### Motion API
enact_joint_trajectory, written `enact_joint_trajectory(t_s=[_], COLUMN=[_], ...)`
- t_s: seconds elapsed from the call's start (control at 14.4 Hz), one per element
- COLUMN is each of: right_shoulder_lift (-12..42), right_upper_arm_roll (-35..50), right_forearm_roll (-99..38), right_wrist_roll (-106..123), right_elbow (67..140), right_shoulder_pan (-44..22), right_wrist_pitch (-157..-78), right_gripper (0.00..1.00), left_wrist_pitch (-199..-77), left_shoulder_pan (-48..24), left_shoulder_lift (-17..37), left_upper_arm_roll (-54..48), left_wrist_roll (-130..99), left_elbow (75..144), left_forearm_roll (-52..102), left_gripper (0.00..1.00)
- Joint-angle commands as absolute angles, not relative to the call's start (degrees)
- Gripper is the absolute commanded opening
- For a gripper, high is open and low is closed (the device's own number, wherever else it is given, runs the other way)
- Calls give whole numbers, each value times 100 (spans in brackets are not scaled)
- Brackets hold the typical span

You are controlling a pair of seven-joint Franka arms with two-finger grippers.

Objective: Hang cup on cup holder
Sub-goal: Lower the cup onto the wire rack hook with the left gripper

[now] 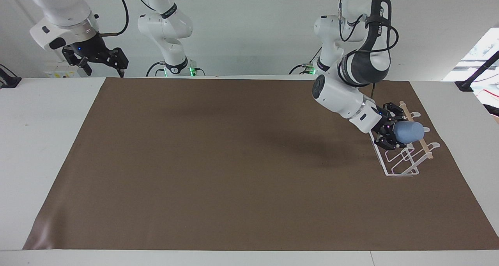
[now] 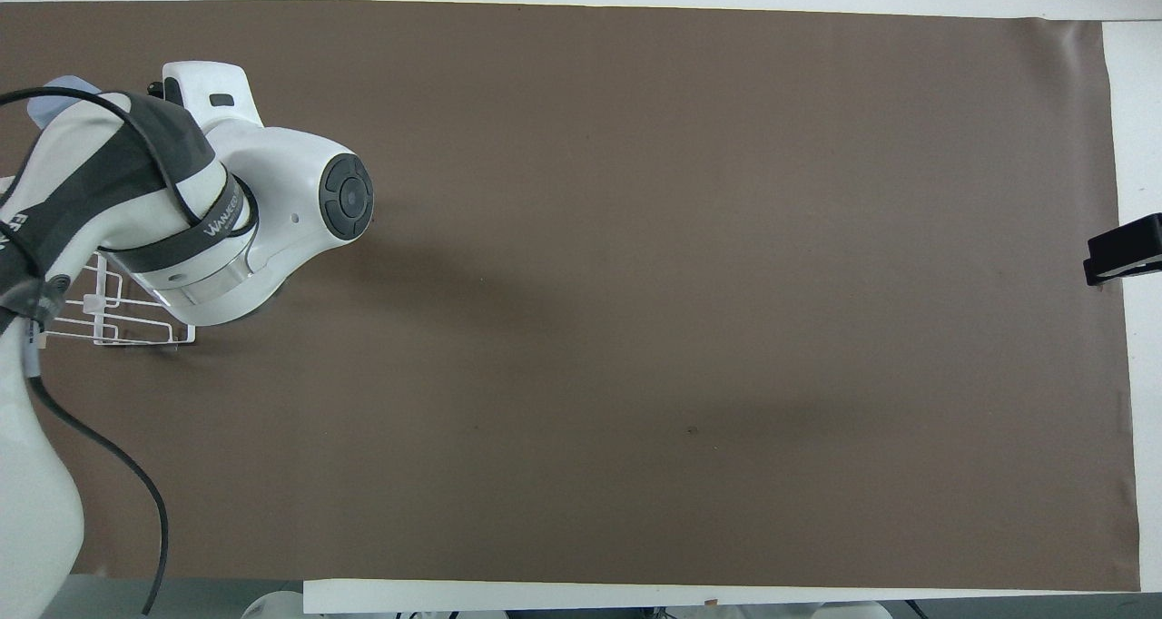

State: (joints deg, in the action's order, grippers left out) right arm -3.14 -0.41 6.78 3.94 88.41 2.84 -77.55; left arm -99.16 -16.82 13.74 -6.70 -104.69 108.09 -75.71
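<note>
The light-blue cup (image 1: 409,132) lies on its side in the air, at the height of the wooden dowel (image 1: 423,146) of the white cup holder (image 1: 401,169). Its base points toward the left arm's end of the table. My left gripper (image 1: 395,131) is shut on the cup, over the rack's prongs. In the overhead view the left arm covers the gripper; only a sliver of the cup (image 2: 56,86) and part of the rack (image 2: 100,315) show. My right gripper (image 1: 104,65) waits open and empty, raised over the table's corner at the right arm's end, and its tip shows in the overhead view (image 2: 1121,258).
A brown mat (image 1: 234,160) covers most of the white table (image 1: 39,141). The rack stands on the mat near its edge at the left arm's end. A black stand (image 1: 473,78) sits at the table corner near the left arm's base.
</note>
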Motion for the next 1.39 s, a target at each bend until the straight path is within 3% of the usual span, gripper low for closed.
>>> enact_joint_trajectory(t_s=[0.0,1.32], right_shoulder_lift=[-343,-422], right_upper_arm_roll=[-97,-123], right_forearm_roll=[563,378], right_wrist_roll=[501,694], right_elbow=[8824,8965], right_shoulder_pan=[281,395], right_wrist_pitch=[-7708,-7655], right_gripper=[99,99], left_wrist_pitch=[-9721,-8877], left_shoulder_pan=[-1556,-1275], left_shoulder_lift=[1836,1749], left_upper_arm_roll=[-712,-712], left_wrist_roll=[-11195,-12392], left_elbow=[10643,11619], left_forearm_roll=[-8164,-8920], left_gripper=[0,0])
